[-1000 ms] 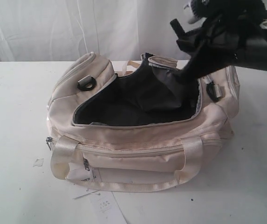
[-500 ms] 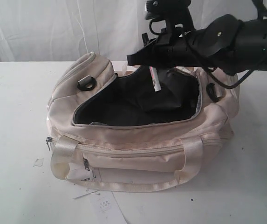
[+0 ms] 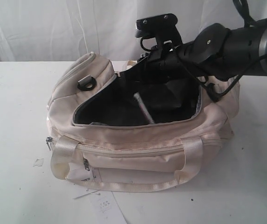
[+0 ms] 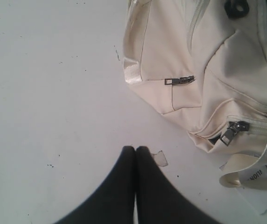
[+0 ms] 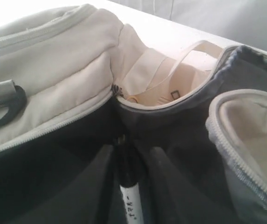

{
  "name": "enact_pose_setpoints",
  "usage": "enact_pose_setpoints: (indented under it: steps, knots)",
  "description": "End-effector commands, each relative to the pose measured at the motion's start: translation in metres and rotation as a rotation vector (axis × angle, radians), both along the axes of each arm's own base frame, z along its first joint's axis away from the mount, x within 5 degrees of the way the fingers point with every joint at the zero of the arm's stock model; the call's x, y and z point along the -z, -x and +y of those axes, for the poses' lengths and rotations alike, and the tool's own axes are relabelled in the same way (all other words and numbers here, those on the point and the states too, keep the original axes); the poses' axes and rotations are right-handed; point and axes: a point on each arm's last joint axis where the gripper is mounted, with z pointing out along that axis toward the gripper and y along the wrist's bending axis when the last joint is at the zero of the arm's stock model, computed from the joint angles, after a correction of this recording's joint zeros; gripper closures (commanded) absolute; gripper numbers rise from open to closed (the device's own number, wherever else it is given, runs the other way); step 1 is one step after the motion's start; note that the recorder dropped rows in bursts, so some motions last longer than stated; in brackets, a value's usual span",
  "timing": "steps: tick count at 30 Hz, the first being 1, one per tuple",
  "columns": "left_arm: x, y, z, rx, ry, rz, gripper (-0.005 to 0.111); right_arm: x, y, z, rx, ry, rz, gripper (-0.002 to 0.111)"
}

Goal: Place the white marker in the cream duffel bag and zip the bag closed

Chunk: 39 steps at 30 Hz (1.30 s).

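Note:
The cream duffel bag (image 3: 138,154) lies on the white table with its main zip open and the black lining showing. The white marker (image 3: 143,108) slants, blurred, inside the opening, below my right gripper (image 3: 132,70), which reaches in from the right. In the right wrist view the marker (image 5: 132,205) shows between the parted jaws of the right gripper (image 5: 132,148), black cap away from the camera, a gap on each side. My left gripper (image 4: 135,148) is shut and empty over bare table beside the bag's end (image 4: 180,56). It is out of the exterior view.
Paper tags (image 3: 100,203) lie at the bag's front. A small clear scrap (image 4: 160,158) sits on the table by the left gripper. Black strap rings (image 3: 86,84) and grey zip pulls (image 4: 180,80) are on the bag's ends. A white curtain hangs behind.
My right arm swung left over the bag's opening and dipped. The marker hung from the gripper half a second ago; now the jaws are wider and it sits lower inside the bag.

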Motion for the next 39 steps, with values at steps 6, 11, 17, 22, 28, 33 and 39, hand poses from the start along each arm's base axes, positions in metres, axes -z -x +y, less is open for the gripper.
enact_pose_setpoints:
  steps: [6, 11, 17, 22, 28, 33, 39]
  knots:
    - [0.001, 0.001, -0.001, 0.000, 0.014, -0.001, 0.107, -0.045, 0.008, -0.004, -0.042, -0.036, -0.072, 0.087]
    - [0.001, 0.000, -0.001, 0.010, -0.009, -0.005, 0.107, -0.092, -0.005, -0.095, 0.186, -0.045, -0.196, 0.108]
    - [0.003, 0.002, -0.003, 0.045, -0.029, 0.010, 0.107, -0.077, -0.021, -0.220, 0.295, 0.510, -0.249, 0.108]
    - [0.000, 0.000, -0.005, -0.054, 0.201, 0.016, 0.107, -0.065, -0.018, -0.298, 0.601, 0.409, -0.175, 0.108]
    - [-0.001, 0.000, -0.005, -0.073, 0.239, 0.017, 0.107, -0.026, -0.008, -0.319, 0.762, 0.199, 0.206, 0.108]
    - [0.000, 0.001, -0.007, -0.055, 0.245, 0.032, 0.107, -0.027, -0.018, -0.290, 0.410, 0.049, 0.340, 0.108]
    - [0.002, 0.003, -0.010, -0.024, 0.253, 0.059, 0.107, -0.068, -0.065, -0.249, 0.150, -0.315, 0.171, 0.108]
